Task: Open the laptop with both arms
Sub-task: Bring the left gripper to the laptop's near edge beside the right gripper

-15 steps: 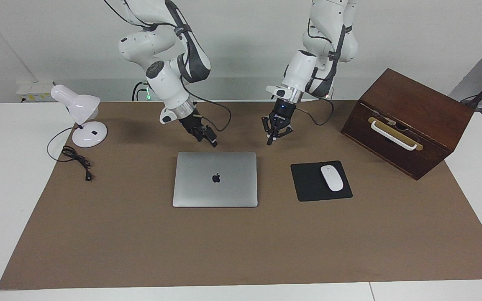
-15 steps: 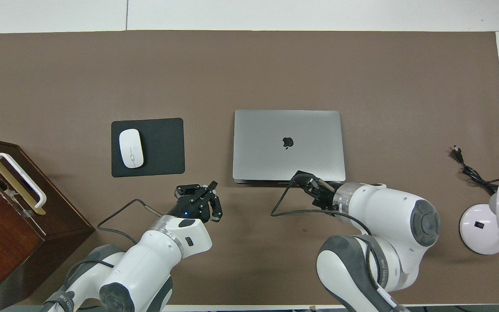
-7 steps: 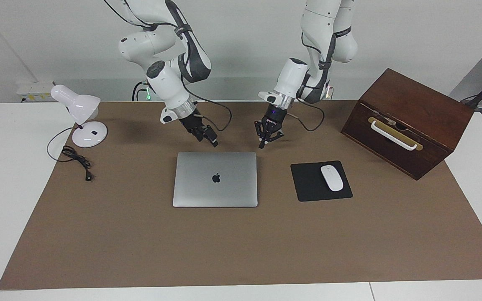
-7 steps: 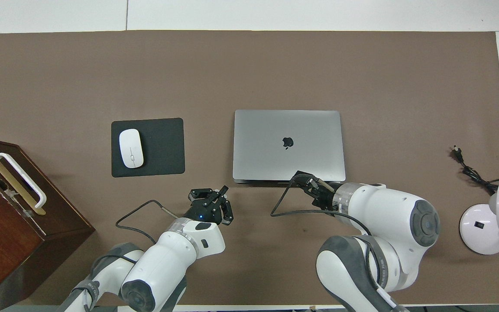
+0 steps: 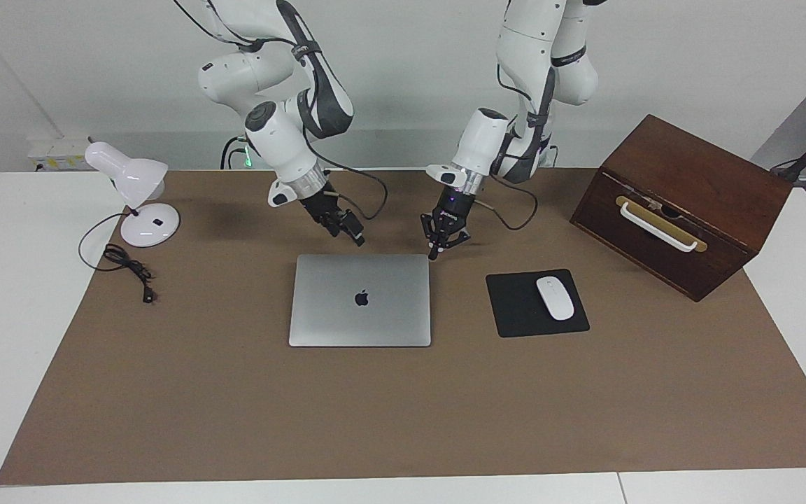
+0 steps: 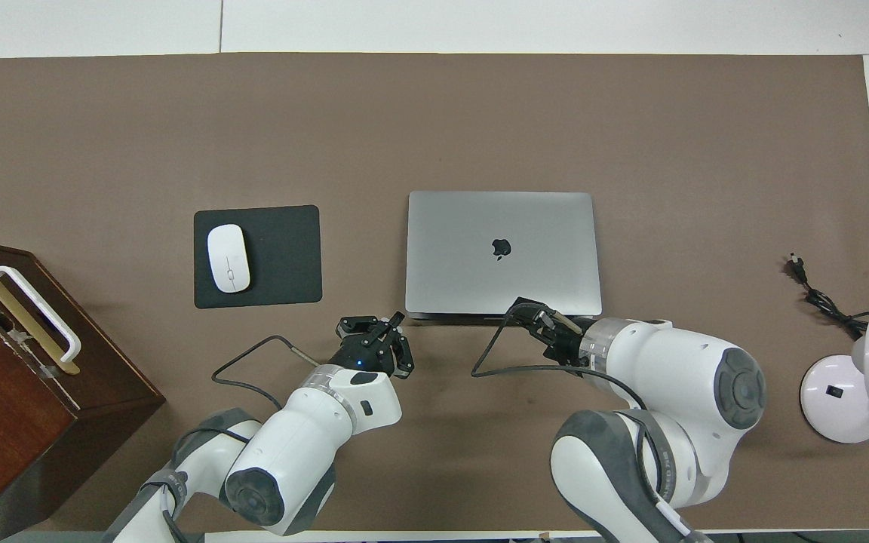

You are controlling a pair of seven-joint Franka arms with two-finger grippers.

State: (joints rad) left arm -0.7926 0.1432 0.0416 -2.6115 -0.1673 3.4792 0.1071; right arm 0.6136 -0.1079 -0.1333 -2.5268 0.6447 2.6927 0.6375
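Note:
The silver-grey laptop point(image 5: 361, 308) point(image 6: 502, 226) lies closed and flat on the brown mat, logo up. My left gripper point(image 5: 432, 255) point(image 6: 400, 318) is shut, its fingertips together and its links splayed. It hangs low just beside the laptop's corner nearest the robots, toward the left arm's end; contact is not discernible. My right gripper point(image 5: 354, 236) point(image 6: 526, 308) is open with nothing in it. It hovers tilted over the middle of the laptop's edge nearest the robots.
A black mouse pad point(image 5: 515, 311) with a white mouse point(image 5: 555, 297) lies beside the laptop toward the left arm's end. A brown wooden box point(image 5: 683, 203) with a white handle stands past it. A white desk lamp point(image 5: 133, 185) and its cable point(image 5: 126, 269) sit at the right arm's end.
My left gripper has swung down and sideways from over the bare mat to the laptop's corner, staying shut. The right arm and the laptop have not moved.

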